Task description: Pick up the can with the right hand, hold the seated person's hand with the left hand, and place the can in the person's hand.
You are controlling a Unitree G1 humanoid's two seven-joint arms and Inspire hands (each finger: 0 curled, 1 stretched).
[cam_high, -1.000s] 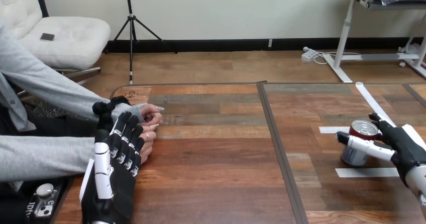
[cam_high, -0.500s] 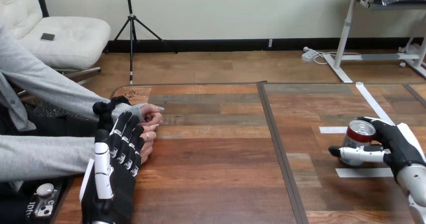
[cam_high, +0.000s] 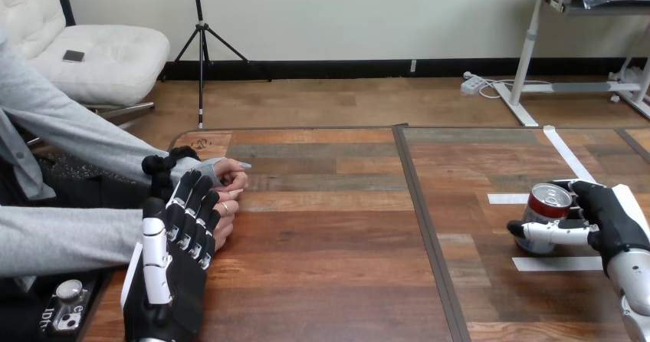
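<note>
The can (cam_high: 544,213), silver with a red top rim, stands upright at the table's right side, over the white tape marks. My right hand (cam_high: 615,223) is closing on it, thumb across its front and fingers behind. At the left, the person's hands (cam_high: 229,185) rest clasped together on the table near its left edge. My left hand (cam_high: 173,269) lies open beside them with straight fingers; the fingertips (cam_high: 201,196) reach the nearer of the person's hands. I cannot tell whether they touch.
White tape strips (cam_high: 557,264) mark the wooden table (cam_high: 329,265) under the can. A dark seam (cam_high: 422,219) runs front to back between two table tops. A small device (cam_high: 66,305) sits at the front left corner.
My right hand is closing round the can, which still stands upright on the table. The left hand and the person's hands have not moved.
</note>
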